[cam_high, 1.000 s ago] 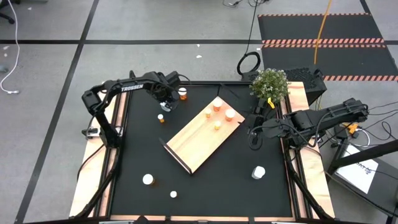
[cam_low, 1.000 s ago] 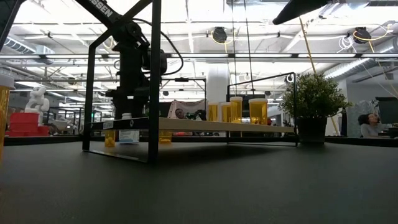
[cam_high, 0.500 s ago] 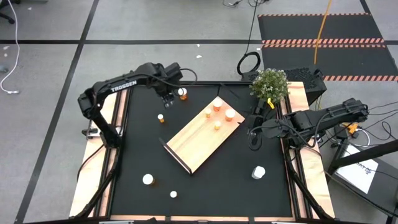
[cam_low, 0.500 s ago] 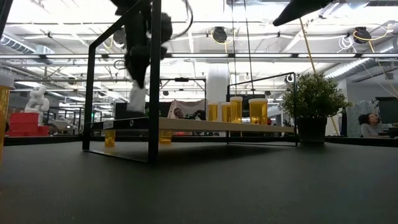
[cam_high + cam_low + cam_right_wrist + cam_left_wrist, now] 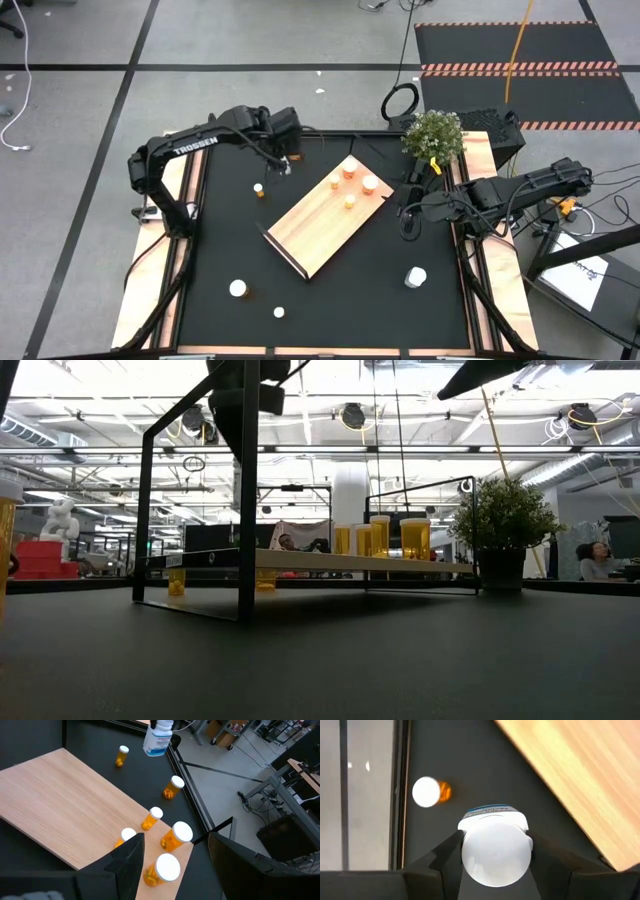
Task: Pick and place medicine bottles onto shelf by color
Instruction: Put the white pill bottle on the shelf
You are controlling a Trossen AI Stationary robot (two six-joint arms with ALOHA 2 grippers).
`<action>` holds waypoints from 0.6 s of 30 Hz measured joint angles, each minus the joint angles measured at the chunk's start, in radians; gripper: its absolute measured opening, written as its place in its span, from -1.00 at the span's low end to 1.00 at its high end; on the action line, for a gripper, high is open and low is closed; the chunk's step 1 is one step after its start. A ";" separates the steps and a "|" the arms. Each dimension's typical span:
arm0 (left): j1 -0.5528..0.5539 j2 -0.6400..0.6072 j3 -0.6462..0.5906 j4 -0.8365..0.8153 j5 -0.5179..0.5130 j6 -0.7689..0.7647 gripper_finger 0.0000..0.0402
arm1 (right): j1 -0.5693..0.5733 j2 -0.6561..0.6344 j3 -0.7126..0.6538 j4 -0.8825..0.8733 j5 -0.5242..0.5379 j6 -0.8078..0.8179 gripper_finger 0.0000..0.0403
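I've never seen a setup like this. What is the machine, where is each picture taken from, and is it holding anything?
Two robot arms work at a table. One picture looks down from above, one level across the tabletop, two from the arms' wrists. The left gripper holds a white bottle in the air, near the wooden shelf. The right gripper waits, open and empty, by the shelf's far end, where orange bottles stand. More bottles sit on the black mat.
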State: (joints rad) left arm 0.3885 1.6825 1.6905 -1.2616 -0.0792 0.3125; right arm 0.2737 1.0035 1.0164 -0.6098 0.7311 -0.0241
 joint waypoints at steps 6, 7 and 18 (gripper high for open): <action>-0.061 0.000 0.000 0.033 0.008 0.090 -0.01 | 0.000 0.000 0.000 0.000 0.000 -0.003 0.07; -0.069 0.000 0.000 0.038 0.018 0.106 -0.01 | 0.000 0.000 0.000 0.000 0.000 -0.003 0.07; -0.153 0.000 0.000 0.119 0.132 0.347 -0.01 | 0.000 0.000 0.000 0.000 0.000 -0.003 0.07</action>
State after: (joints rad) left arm 0.2354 1.6825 1.6905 -1.1426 0.0525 0.6598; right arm 0.2738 1.0035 1.0161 -0.6102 0.7315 -0.0273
